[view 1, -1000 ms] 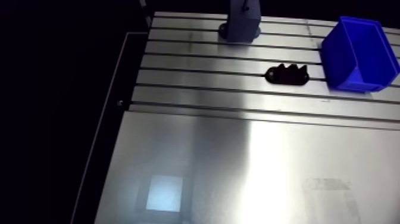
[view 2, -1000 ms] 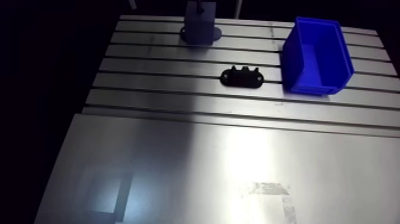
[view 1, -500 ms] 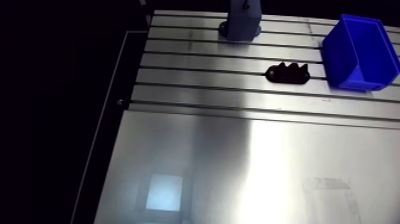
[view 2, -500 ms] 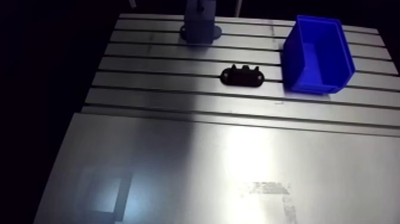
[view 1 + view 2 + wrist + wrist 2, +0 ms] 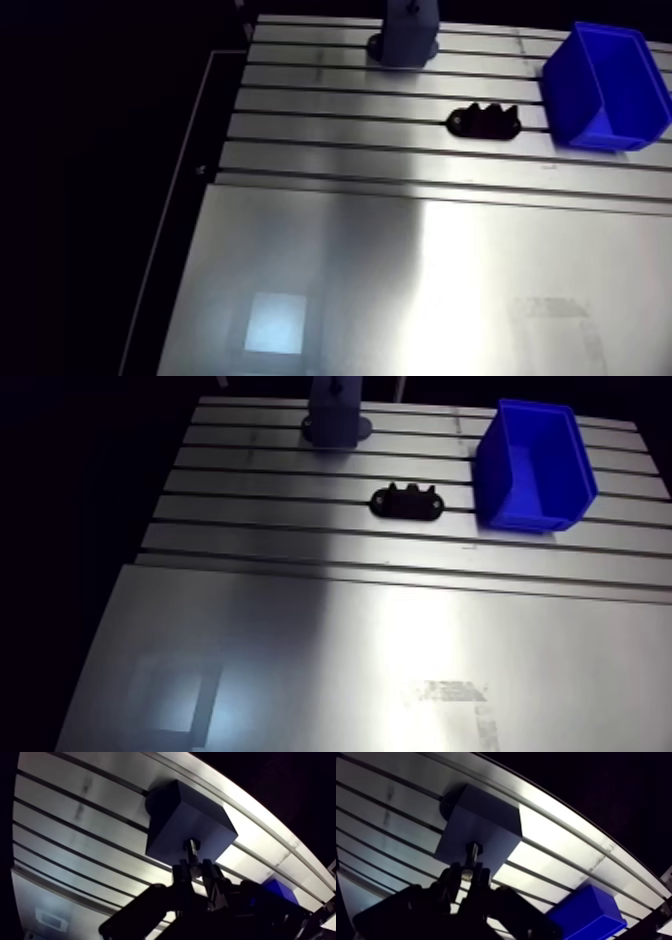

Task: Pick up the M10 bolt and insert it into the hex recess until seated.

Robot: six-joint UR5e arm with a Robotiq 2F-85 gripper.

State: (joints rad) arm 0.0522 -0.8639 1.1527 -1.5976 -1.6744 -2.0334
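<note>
1. In the wrist view, the jaws are seen narrowly parted and clamped on the M10 bolt (image 5: 191, 850), which is gripped between them by its rear part.
2. The bolt's free end is seen projecting ahead of the jaws, over a face of the grey-blue block (image 5: 170, 827); whether contact is made cannot be told.
3. The block is stood near the far edge of the slotted bench (image 5: 330, 250).
4. A black fixture (image 5: 483, 121) is laid near a blue bin (image 5: 605, 85), apart from it and from the block.
</note>
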